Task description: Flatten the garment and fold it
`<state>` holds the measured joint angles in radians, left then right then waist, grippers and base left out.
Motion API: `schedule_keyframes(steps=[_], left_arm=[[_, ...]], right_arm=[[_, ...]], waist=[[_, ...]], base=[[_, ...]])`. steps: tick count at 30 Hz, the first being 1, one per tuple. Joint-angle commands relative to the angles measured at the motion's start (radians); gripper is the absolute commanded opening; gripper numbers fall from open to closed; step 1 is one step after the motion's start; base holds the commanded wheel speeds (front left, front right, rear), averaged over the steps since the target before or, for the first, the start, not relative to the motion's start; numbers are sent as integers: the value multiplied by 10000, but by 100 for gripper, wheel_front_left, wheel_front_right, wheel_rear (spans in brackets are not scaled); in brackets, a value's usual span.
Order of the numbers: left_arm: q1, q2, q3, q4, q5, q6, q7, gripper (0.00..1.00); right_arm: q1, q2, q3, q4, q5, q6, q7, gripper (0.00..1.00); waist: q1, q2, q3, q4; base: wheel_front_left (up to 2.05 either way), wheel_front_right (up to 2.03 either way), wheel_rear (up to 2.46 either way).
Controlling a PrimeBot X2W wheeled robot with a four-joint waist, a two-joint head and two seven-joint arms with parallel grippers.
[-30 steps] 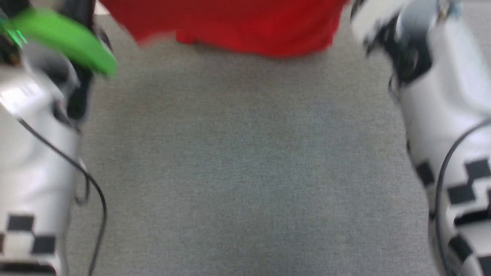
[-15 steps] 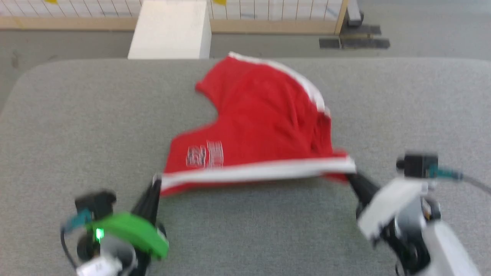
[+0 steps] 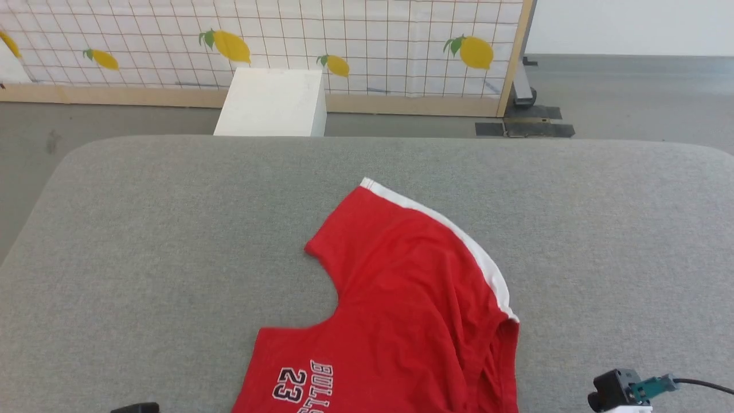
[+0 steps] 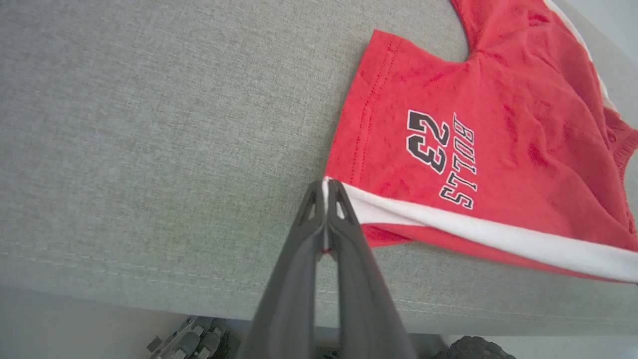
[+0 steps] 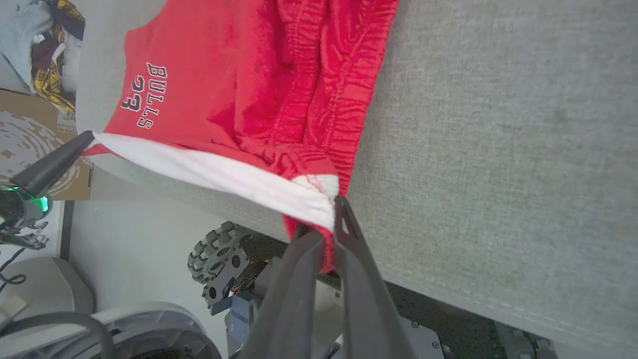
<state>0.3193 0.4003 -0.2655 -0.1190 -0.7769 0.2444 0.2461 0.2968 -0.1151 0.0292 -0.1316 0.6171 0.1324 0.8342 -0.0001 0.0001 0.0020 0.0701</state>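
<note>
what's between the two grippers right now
The white stripe of the red shorts runs from the left gripper to the right gripper, both shut on it. The right wrist view shows this.

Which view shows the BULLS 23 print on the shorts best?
The left wrist view: the print lies whole, large and sharp on the shorts. The head view cuts it off at the bottom edge. The right wrist view shows it whole but small, near the top left.
</note>
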Motion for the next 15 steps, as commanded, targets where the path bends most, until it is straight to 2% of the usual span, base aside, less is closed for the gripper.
schedule_keyframes(steps=[1, 4, 6, 10, 15], left_arm=[[195, 194, 190, -346, 12, 241, 15, 0], [145, 259, 363, -968, 32, 401, -4, 0], [-211, 363, 366, -1161, 124, 356, 54, 0], [-1728, 577, 105, -1023, 277, -145, 415, 0], [-4346, 650, -325, 229, 425, -1075, 899, 0]], right_arm=[[127, 61, -256, -344, -92, -17, 279, 0], [43, 299, -658, -892, -250, -17, 391, 0], [-200, 401, -816, -1104, -394, -17, 376, 0], [-948, 519, -971, -1233, -637, -17, 336, 0], [-1939, 592, -944, -1076, -857, -17, 324, 0]], waist=[[1, -1, 27, -94], [1, -1, 104, -146], [1, -1, 198, -184], [1, -1, 548, -214], [1, -1, 1314, -314]], base=[[0, 0, 0], [0, 0, 0], [0, 0, 0], [0, 0, 0], [0, 0, 0]])
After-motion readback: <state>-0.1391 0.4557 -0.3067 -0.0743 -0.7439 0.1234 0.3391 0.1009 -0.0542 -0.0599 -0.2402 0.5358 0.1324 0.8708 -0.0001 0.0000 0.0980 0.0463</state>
